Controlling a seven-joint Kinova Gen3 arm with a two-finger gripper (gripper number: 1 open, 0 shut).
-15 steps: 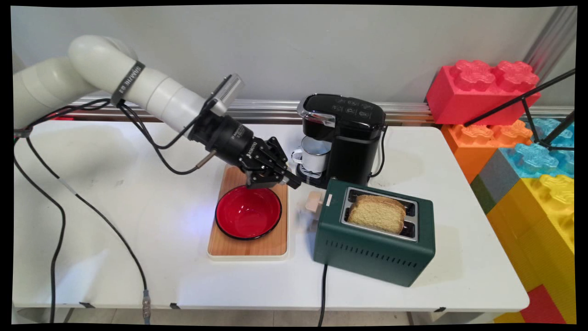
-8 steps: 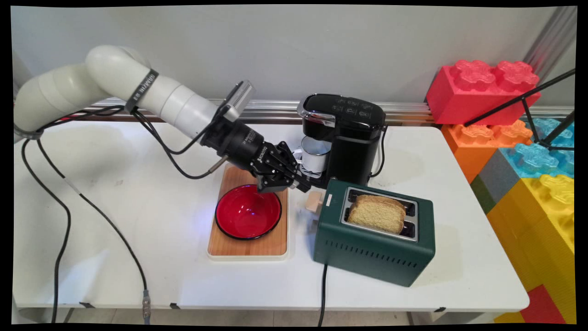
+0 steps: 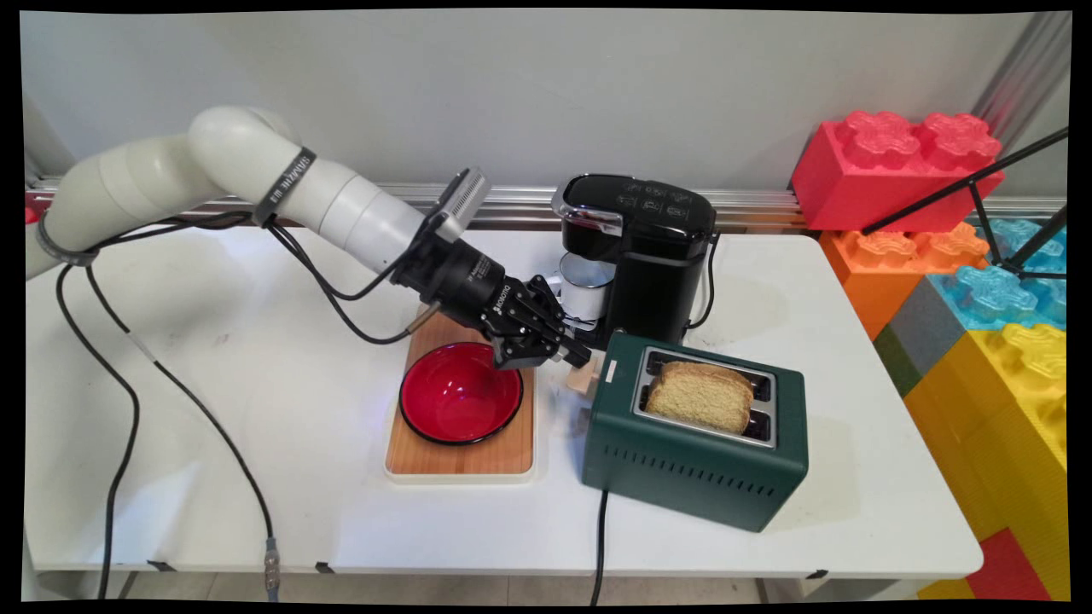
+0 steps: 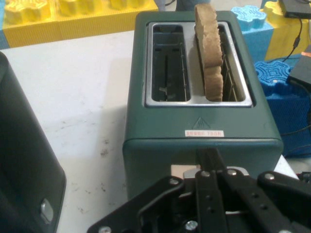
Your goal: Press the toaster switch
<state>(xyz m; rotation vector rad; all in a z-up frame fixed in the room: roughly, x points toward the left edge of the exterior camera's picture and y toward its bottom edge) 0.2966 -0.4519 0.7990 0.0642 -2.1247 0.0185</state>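
Note:
A dark green toaster (image 3: 695,460) stands right of centre, with one slice of bread (image 3: 699,396) upright in its nearer slot. My gripper (image 3: 578,355) hangs at the toaster's left end, fingers shut and empty, just above the beige lever (image 3: 585,377). In the hand view the toaster (image 4: 204,116) fills the middle. The bread (image 4: 209,48) stands in its right slot and the left slot is empty. The gripper (image 4: 209,158) points at the toaster's end wall, and a bit of the lever (image 4: 184,172) shows beside the linkage.
A black coffee machine (image 3: 648,247) with a white mug (image 3: 584,290) under its spout stands just behind the gripper. A red bowl (image 3: 461,394) lies on a wooden board (image 3: 461,465) to the left. Big toy blocks (image 3: 896,166) are stacked at the right.
The arm has moved right and down, from above the bowl's far rim to the toaster's left end by the lever. Nothing else has moved.

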